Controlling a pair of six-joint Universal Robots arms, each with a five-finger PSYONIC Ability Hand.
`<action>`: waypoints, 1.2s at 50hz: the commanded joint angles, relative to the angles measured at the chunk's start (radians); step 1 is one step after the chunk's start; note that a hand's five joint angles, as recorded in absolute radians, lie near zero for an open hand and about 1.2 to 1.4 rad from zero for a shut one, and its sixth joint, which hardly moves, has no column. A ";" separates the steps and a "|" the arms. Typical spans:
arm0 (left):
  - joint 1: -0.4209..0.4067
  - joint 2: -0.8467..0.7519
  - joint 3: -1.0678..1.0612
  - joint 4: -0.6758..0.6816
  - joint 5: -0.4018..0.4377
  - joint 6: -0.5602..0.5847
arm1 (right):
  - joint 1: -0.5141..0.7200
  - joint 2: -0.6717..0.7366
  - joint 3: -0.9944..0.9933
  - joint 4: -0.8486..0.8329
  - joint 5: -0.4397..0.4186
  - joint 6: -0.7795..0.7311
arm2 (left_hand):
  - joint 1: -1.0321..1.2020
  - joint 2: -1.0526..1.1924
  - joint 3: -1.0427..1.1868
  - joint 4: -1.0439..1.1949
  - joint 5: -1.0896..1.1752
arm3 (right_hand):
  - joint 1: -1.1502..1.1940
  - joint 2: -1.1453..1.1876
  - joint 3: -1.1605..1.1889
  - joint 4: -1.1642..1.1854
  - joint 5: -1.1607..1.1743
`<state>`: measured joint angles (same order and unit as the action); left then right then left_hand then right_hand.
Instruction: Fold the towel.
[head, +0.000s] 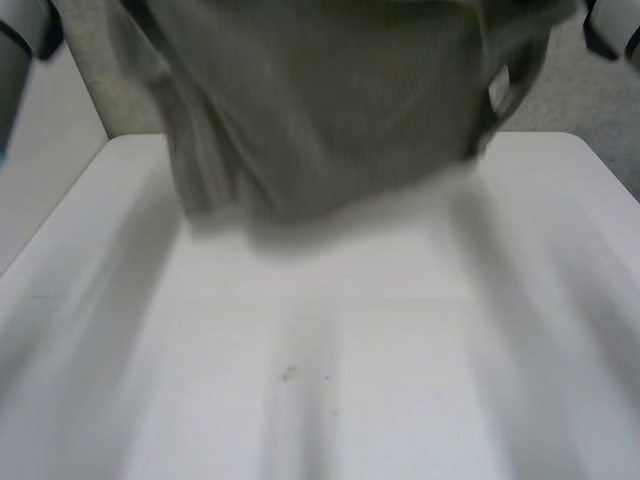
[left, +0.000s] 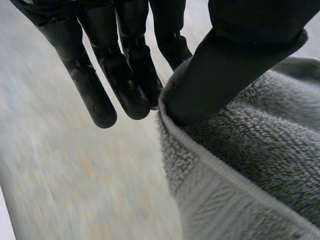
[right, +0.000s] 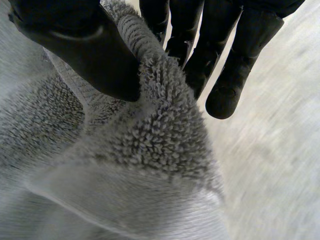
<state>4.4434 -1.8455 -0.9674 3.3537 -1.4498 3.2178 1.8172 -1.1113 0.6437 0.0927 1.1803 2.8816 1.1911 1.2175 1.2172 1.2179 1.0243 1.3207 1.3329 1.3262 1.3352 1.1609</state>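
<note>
"What has your left hand got?"

"My left hand (left: 125, 65) pinches the towel (left: 250, 165). My thumb (left: 230, 70) presses the hemmed edge against my fingers (left: 97, 100), which are straight and close together. The outer two fingertips stand free of the cloth."

"And the right?"

"My right hand (right: 230, 70) does much the same. The thumb bears down on a ridge of the looped pile and squeezes it against my straight fingers. A flat woven band runs across the cloth just below the pinch. I cannot tell whether either hold is on a corner."

"Where is the towel, then?"

"Lifted. From my head it (head: 330, 110) hangs as a wide grey sheet over the far part of the white table (head: 320, 400). Its top runs out of sight. Its lower edge is down near the tabletop, but it is too blurred for me to say whether it touches."

"Anything else on the table?"

"A few small dark specks (head: 290, 373) on the bare part nearer me. Past the far edge there is a grey wall (head: 585, 95)."
</note>
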 joint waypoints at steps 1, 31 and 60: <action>0.013 0.038 -0.146 0.029 -0.009 -0.101 | -0.012 -0.048 0.157 0.104 -0.021 0.043 | 0.205 0.179 0.179 0.178 0.197 | 0.076 0.063 0.070 0.061 0.061; 0.005 0.057 -0.849 0.115 0.002 0.116 | -0.016 0.141 0.471 0.414 0.059 -0.377 | 0.205 0.179 0.179 0.178 0.197 | -1.146 -1.158 -1.152 -1.161 -1.161; -0.148 0.219 -0.620 -0.048 -0.018 0.062 | 0.468 0.038 0.852 -0.269 0.361 0.326 | 0.205 0.179 0.179 0.178 0.197 | -1.146 -1.158 -1.152 -1.161 -1.161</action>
<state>4.2892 -1.6227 -1.6064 3.3065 -1.4671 3.3105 2.2551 -1.1584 1.5065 -0.1050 1.4042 3.1608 1.1911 1.2176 1.2172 1.2180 1.0277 0.2333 0.2390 0.2424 0.2579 0.0616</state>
